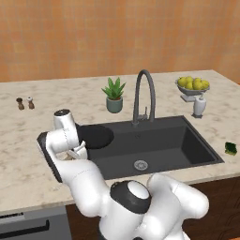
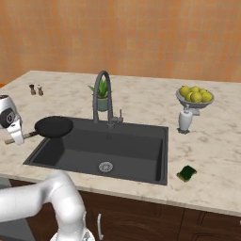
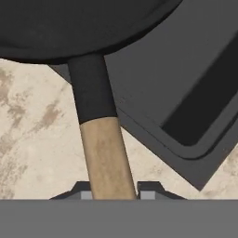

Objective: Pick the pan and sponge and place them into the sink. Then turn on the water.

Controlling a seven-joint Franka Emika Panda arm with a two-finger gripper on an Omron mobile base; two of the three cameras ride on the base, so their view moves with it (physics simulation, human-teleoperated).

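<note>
A: What's in the sink (image 2: 141, 146)?

B: Basin floor is bare apart from the round drain (image 2: 106, 166). The pan (image 2: 54, 126) sits over the sink's left rim, round body overlapping the rim corner; can't tell if it's touching the rim or held just above it. Faucet (image 2: 102, 96) stands at the sink's back edge.

A: Other containers?

B: A bowl (image 1: 191, 89) heaped with lemons (image 1: 193, 83), behind the sink's right end. White bottle (image 1: 199, 106) just in front of that bowl. Potted plant (image 1: 114, 95) behind the sink, just left of the faucet.

A: Sponge?

B: On the counter (image 2: 207, 155) right of the sink, near its front right corner, well apart from the pan. Sponge (image 2: 187, 173) isn't touching the rim.

A: Gripper?

B: Gripper (image 3: 114, 194) is at the left of the sink, clamped on the pan's wooden handle. In the hand view the handle runs up between the two fingertips (image 3: 148, 191), one on each side, no visible gap. Jaws narrow, only handle-width apart.

A: Anything else?

B: Two small shakers (image 1: 25, 103) on the counter, far left of the sink.
</note>
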